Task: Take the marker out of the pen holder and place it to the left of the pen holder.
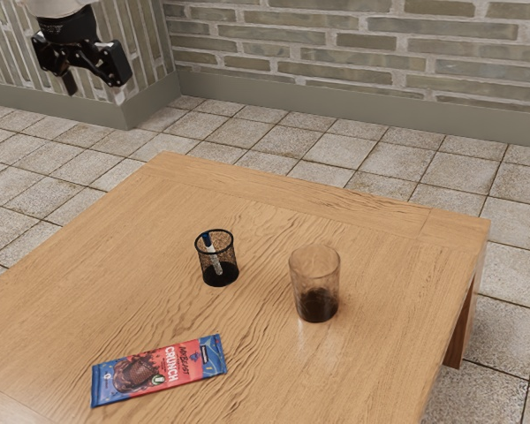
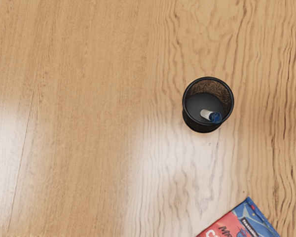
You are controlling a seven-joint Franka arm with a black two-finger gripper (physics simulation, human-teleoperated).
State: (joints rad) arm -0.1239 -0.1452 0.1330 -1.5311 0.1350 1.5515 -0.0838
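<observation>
- Tiled floor (image 1: 336, 150), brick wall (image 1: 336, 44), wooden table (image 1: 274, 199) in front — quick note, moving on.
- My pincer (image 1: 95, 85): open, fingers spread, nothing between them. It hangs high, at the exterior view's upper left.
- Target: marker (image 1: 214, 254), inside the black mesh pen holder (image 1: 230, 253). Blue end up, pale barrel down in the cup.
- Key relation: marker is well below my pincer and out ahead of it, toward the exterior view's right, over the table. So the coming move, as I judge it, is reach out plus a long descent — not a straight drop.
- Long axis: mostly upright, tilted. Blue end leans toward the holder's wall on the side facing the chocolate bar (image 1: 159, 369); lower end sits further toward the glass (image 1: 315, 283).
- Blue end is at about rim height; can't tell whether it clears the rim. Grip room looks tight, so I'd line up over the blue end, not the cup's middle, and pinch across the barrel.
- Likely snag: a fingertip catching the rim and tipping the holder. Pull should follow the lean, then go up.
- Only one arm, so no choice of nearer hand. Glass stands apart from the holder; worth a wide berth.
</observation>
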